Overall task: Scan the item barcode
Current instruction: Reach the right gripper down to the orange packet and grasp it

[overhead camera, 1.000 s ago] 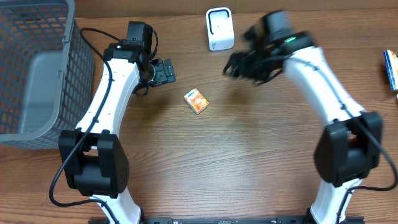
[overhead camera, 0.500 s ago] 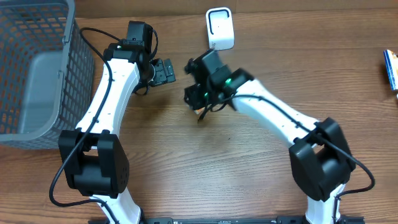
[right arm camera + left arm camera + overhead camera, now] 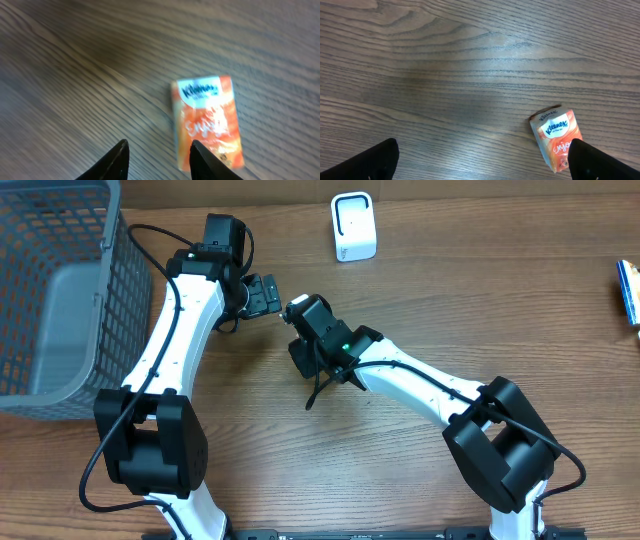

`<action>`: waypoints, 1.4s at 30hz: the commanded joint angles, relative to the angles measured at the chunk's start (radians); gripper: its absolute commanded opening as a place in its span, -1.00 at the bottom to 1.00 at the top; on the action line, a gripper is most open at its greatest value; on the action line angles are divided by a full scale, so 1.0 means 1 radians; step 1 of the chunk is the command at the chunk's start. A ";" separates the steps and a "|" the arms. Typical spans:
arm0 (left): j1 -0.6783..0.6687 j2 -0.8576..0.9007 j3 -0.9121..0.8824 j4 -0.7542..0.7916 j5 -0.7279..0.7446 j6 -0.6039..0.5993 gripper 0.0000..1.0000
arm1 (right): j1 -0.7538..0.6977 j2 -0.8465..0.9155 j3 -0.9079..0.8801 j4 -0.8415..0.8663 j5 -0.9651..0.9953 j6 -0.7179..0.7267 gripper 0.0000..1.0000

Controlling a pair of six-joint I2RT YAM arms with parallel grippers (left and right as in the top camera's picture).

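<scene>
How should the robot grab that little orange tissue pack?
Pinch the tissue pack across its two long sides, coming straight down from above. It lies flat on the table, and that way across is probably the narrowest to squeeze.

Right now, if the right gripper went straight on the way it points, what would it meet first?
Probably the tissue pack, lying just ahead of the right gripper but off to one side of its jaws; otherwise the table. Depth is unclear.
</scene>
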 commanded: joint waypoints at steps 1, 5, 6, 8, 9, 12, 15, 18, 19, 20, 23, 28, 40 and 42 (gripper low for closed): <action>-0.004 -0.006 0.016 0.002 -0.006 0.015 1.00 | -0.003 0.003 -0.030 0.013 0.040 -0.003 -0.18; -0.004 -0.006 0.016 0.002 -0.006 0.015 0.99 | -0.004 0.003 -0.056 0.044 0.035 0.024 -0.17; -0.004 -0.006 0.016 0.002 -0.006 0.015 1.00 | -0.004 0.003 -0.063 0.053 0.029 0.026 -0.17; -0.004 -0.006 0.016 0.002 -0.006 0.015 1.00 | -0.004 0.003 -0.076 0.070 0.020 0.026 -0.18; -0.004 -0.006 0.016 0.002 -0.006 0.015 1.00 | -0.004 0.005 -0.079 0.078 0.021 0.026 -0.17; -0.004 -0.006 0.016 0.002 -0.006 0.015 0.99 | -0.004 0.019 -0.084 0.092 0.021 0.026 -0.17; -0.004 -0.006 0.016 0.002 -0.006 0.015 0.99 | -0.005 0.049 -0.085 0.105 0.021 0.026 -0.18; -0.004 -0.006 0.016 0.002 -0.006 0.015 1.00 | -0.009 0.079 -0.085 0.122 0.023 0.026 -0.17; -0.004 -0.006 0.016 0.002 -0.006 0.015 1.00 | -0.011 0.086 -0.085 0.127 0.026 0.026 -0.18; -0.004 -0.006 0.016 0.002 -0.006 0.015 1.00 | -0.013 0.092 -0.085 0.129 0.027 0.026 -0.18; -0.004 -0.006 0.016 0.002 -0.006 0.015 1.00 | -0.026 0.092 -0.085 0.129 0.037 0.026 -0.22; -0.004 -0.006 0.016 0.002 -0.006 0.015 1.00 | -0.057 0.092 -0.084 0.127 0.045 0.027 -0.46; -0.004 -0.006 0.016 0.002 -0.006 0.015 1.00 | -0.136 0.092 -0.084 0.105 0.159 0.052 -0.17; -0.004 -0.006 0.016 0.002 -0.006 0.015 1.00 | -0.145 0.092 -0.084 0.105 0.170 0.052 -0.16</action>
